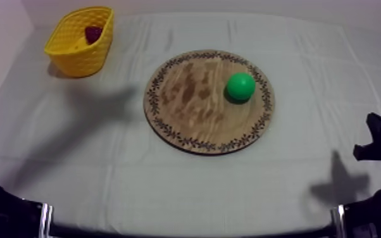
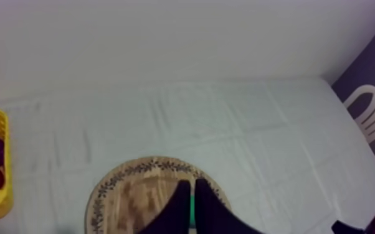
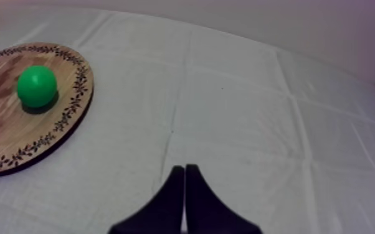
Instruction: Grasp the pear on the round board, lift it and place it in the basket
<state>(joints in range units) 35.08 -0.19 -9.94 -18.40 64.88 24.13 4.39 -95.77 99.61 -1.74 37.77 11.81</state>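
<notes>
Nothing is picked up yet. The pear (image 1: 240, 87) sits on the right part of the wooden board (image 1: 187, 95) in the middle of the worktop (image 1: 307, 57), and the yellow basket (image 1: 79, 60) stands at the far left. My left tool (image 2: 190, 187) and right tool (image 3: 184, 171) are both clenched on nothing, fingers pressed together, well apart from the pear. I judge this to be the approach step. Next, one arm must spread its fingers, reach over the pear and come down around it.

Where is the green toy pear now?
In the top view the green toy pear sits on the right part of the round wooden board with a patterned rim, apart from the yellow basket at the far left.
</notes>
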